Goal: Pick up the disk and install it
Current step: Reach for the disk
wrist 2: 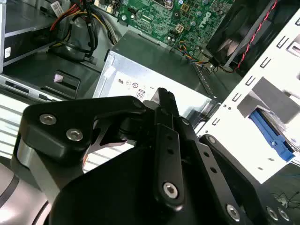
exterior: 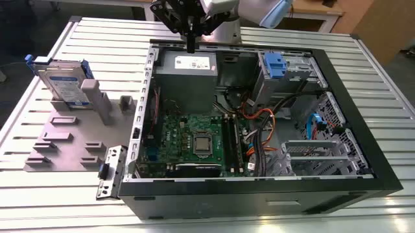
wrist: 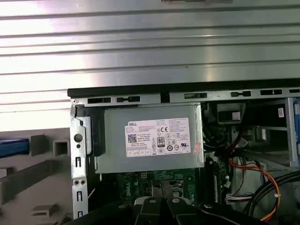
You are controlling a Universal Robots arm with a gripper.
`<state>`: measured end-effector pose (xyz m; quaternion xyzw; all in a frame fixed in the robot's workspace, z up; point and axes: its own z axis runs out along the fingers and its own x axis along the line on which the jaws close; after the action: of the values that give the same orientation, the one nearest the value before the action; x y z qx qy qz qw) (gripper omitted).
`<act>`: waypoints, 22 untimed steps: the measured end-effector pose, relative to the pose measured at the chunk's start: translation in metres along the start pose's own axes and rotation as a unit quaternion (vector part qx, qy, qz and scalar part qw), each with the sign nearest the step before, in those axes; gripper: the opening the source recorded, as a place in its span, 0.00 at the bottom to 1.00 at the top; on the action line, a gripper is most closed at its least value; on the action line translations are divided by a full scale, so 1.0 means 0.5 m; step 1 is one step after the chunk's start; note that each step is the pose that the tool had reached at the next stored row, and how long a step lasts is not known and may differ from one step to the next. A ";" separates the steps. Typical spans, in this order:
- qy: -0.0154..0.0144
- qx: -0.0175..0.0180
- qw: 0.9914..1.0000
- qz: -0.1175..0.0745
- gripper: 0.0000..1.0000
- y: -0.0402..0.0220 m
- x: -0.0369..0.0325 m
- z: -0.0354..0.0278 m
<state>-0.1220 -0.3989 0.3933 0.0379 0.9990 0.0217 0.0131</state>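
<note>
I'm looking down on a silver ribbed metal tabletop (exterior: pixel 71 204) built from long parallel slats; it spans most of the exterior view. The same slats run across the first wrist view (wrist: pixel 140 42). Light glares off the metal, brightest along the tabletop's near edge and towards the exterior view's left. Beyond the far edge I can make out a white desk (exterior: pixel 314 13). Next to it, past the far corner on the exterior view's right, stands a light brown wooden panel (exterior: pixel 382 26). Off the tabletop's edge on the exterior view's left there is dark floor (exterior: pixel 13 53).
</note>
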 end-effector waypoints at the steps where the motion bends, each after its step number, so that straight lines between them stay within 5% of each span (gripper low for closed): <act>1: 0.000 0.000 1.000 0.000 0.11 0.000 0.000 0.000; 13: 0.000 0.000 1.000 0.000 0.11 0.000 0.001 0.000; 22: 0.000 0.000 1.000 0.000 0.11 -0.002 0.025 -0.001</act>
<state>-0.1345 -0.3989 0.3933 0.0379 0.9990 0.0217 0.0131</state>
